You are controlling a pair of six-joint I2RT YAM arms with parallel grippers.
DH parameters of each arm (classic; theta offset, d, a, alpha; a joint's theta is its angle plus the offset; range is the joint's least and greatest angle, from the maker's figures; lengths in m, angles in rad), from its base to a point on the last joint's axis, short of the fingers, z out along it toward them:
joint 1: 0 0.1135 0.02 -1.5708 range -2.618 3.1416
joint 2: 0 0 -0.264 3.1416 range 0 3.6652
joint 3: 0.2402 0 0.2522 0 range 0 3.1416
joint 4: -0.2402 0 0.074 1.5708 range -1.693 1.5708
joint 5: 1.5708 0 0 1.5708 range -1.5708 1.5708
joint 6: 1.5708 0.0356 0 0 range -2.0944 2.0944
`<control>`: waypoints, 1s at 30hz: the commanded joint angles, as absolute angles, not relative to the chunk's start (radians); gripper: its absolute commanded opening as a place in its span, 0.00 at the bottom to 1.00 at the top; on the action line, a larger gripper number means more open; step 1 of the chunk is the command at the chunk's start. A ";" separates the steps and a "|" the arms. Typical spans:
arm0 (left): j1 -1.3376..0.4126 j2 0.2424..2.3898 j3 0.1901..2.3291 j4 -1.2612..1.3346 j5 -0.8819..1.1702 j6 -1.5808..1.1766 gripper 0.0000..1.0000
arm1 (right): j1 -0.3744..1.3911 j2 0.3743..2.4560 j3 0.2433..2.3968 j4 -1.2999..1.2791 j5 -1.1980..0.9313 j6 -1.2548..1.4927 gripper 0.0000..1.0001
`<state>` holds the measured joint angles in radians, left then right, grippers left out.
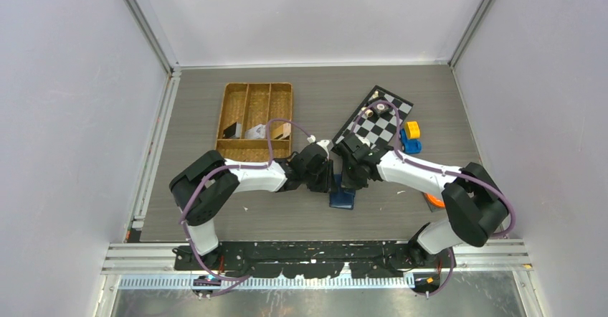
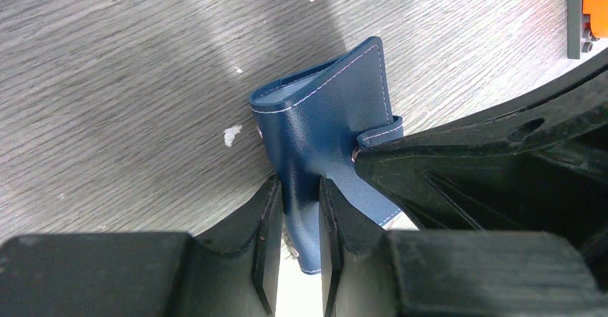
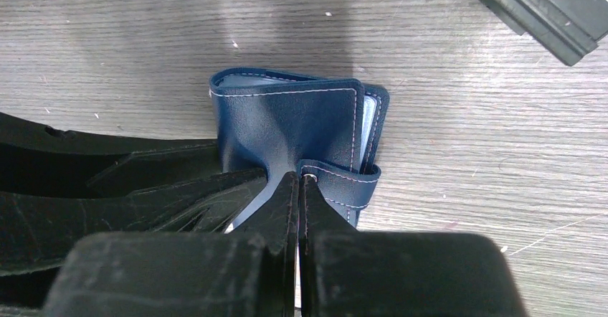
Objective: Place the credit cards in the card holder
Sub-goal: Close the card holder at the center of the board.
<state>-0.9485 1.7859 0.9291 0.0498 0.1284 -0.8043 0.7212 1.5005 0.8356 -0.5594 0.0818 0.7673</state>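
Observation:
The navy card holder lies on the table between both arms. In the left wrist view my left gripper is shut on a raised fold of the holder's cover. In the right wrist view my right gripper is shut at the free end of the holder's snap tab, with the holder just beyond it. A dark card, a white card and a tan card sit in the wicker tray. The two grippers nearly touch over the holder.
The brown wicker tray stands at the back left. A checkerboard lies at the back right, with a yellow block and a blue toy car beside it. An orange object shows by the right arm.

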 commanded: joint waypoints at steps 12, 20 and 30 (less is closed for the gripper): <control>-0.963 1.844 0.919 -0.019 0.122 -0.773 0.14 | 0.712 1.749 0.748 -0.435 0.133 0.815 0.00; -0.963 1.841 0.919 -0.020 0.121 -0.774 0.14 | 0.713 1.807 0.751 -0.413 0.137 0.820 0.00; -0.963 1.819 0.916 -0.028 0.103 -0.768 0.15 | 0.713 1.715 0.760 -0.438 0.129 0.808 0.00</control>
<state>-0.9451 1.7855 0.9295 0.0471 0.1326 -0.8047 0.7071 1.5944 0.8856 -0.5774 0.0196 0.8001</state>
